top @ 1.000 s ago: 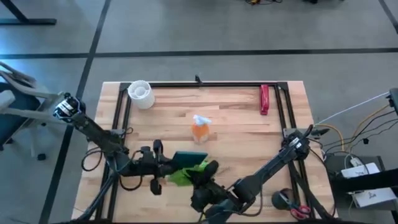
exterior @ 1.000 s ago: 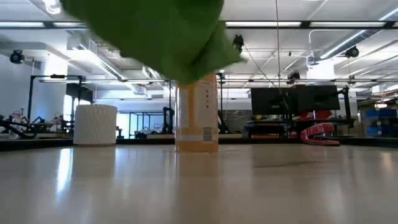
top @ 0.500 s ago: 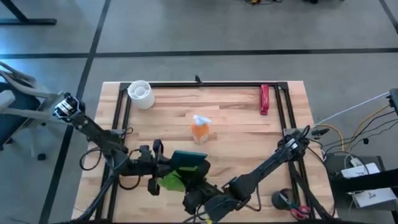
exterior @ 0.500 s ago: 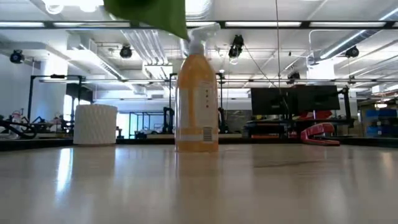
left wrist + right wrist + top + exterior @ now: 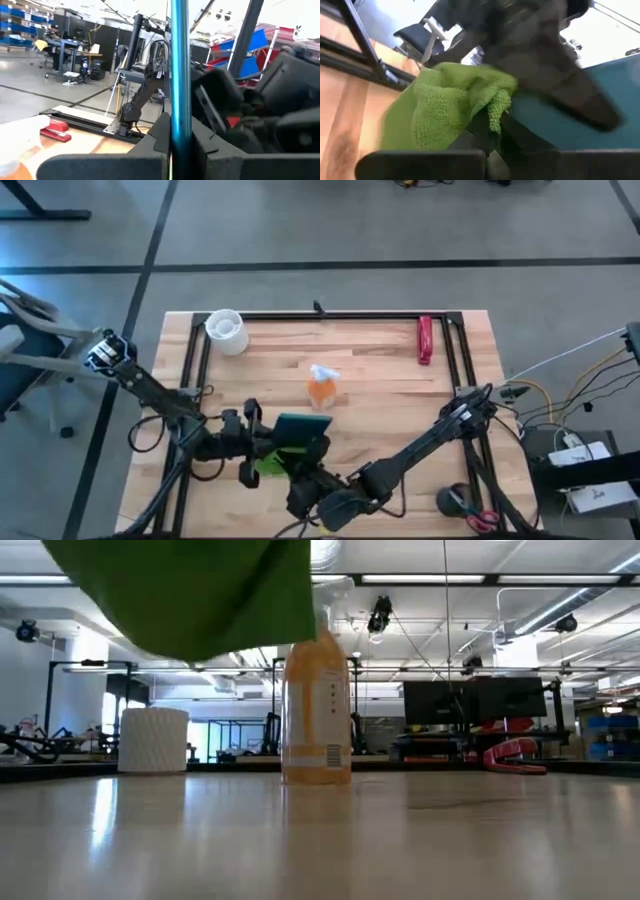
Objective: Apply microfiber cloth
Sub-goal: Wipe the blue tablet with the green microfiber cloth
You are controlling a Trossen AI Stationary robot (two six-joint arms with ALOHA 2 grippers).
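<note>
Wooden table (image 5: pixel 380 395): one microfiber cloth (image 5: pixel 272 465), one orange bottle (image 5: pixel 321 391), one white cup (image 5: pixel 226 330).

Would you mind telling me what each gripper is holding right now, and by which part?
The left gripper clamps the dark slab by its edge. The right gripper pinches the microfiber cloth at a bunched fold against the slab.

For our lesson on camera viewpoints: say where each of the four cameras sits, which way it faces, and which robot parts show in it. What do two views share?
High view: above, facing down at a slant; table, both arms.
Low view: table height, facing the room; cloth, bottle, no arm.
Left wrist view: past the left gripper, shut on a slab.
Right wrist view: past the right gripper, holding the cloth.
Shared: high and low views both show cloth and bottle.
</note>
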